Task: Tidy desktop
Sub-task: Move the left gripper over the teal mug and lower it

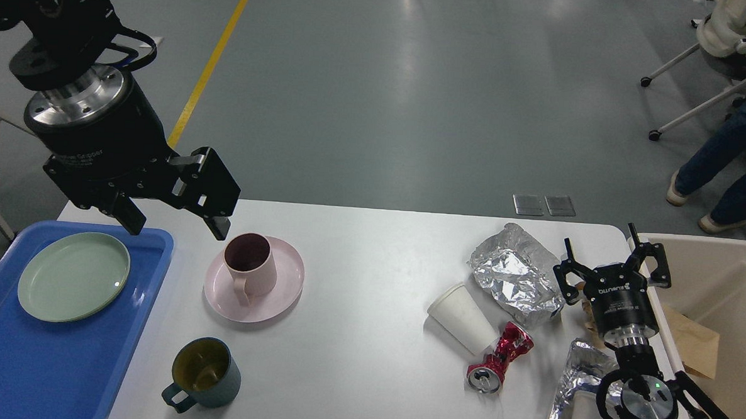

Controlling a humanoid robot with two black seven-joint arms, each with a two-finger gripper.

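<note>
The white desktop [358,259] holds a pink cup [251,264] standing on a pink saucer [284,290], a dark teal mug [205,372], a white paper cup [463,317] on its side, a crushed red can [498,360] and crumpled foil [515,275]. My left gripper [177,226] is open and empty, raised just left of and above the pink cup. My right gripper [610,262] is open and empty at the right end, beside the foil.
A blue tray [57,366] at the left holds a green plate [73,276]. A beige bin [729,275] at the right holds brown paper [698,340]. More foil [577,373] lies near my right arm. A person and chairs stand at far right.
</note>
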